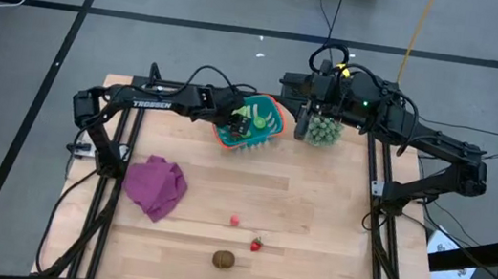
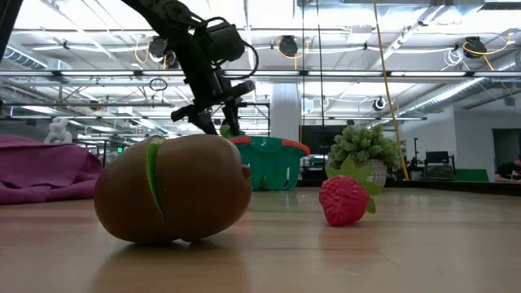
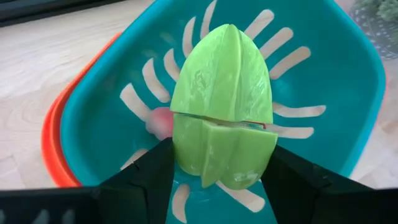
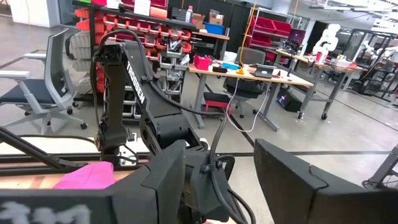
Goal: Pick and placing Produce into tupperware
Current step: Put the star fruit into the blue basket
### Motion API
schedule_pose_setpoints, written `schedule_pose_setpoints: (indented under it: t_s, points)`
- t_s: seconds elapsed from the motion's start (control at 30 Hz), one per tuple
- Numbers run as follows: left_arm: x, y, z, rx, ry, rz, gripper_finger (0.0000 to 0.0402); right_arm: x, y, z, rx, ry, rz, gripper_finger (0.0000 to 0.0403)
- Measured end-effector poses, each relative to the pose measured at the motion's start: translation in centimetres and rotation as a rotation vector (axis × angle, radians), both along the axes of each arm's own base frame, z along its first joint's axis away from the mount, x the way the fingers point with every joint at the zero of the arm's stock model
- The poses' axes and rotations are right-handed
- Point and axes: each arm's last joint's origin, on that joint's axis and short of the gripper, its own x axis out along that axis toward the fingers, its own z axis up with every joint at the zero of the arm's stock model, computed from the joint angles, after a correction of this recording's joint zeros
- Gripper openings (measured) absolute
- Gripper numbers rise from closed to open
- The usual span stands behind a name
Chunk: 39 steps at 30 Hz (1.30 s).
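A: Left gripper (image 3: pixel 217 180)?
B: Clamped on a light green fruit (image 3: pixel 222 106), ribbed, pointed, with a cut seam across it. It hangs over the teal basket (image 1: pixel 253 123) at the table's far edge.
A: Right gripper (image 4: pixel 217 171)?
B: Raised by the spiky plant (image 1: pixel 321 128), fingers apart, empty.
A: Other produce?
B: Brown oval (image 1: pixel 223 260), strawberry (image 1: pixel 256 245) and a small red piece (image 1: pixel 234 221) sit near the front edge. Purple cloth (image 1: pixel 154 185) lies to the left.

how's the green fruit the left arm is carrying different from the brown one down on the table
The green fruit is ridged and pointed and is clamped in the left hand over the teal basket. The brown fruit is a smooth oval lying free on the table, far from the basket. Both are small toy produce with a visible split line.
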Motion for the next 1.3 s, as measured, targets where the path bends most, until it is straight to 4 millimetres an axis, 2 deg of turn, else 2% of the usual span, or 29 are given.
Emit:
schedule_pose_setpoints:
  t_s: [0.37,0.6,1.07,1.3]
  points:
    - [1.5,-0.1,-2.6,-0.021,0.024,-0.025,0.0209,0.0,0.0,-0.1,0.002,0.007,0.0,0.0183]
    - [2.0,0.1,-3.5,-0.023,0.023,-0.035,0.0209,0.0,0.0,-0.1,0.002,0.008,0.0,0.0183]
    - [3.0,0.5,-2.7,0.025,-0.099,-0.074,0.021,0.0,0.0,-0.1,0.003,0.012,0.0,0.0183]
    - [2.9,0.4,-2.7,0.023,-0.088,-0.082,0.0218,0.0,0.0,-0.2,0.003,0.016,0.0,0.0183]
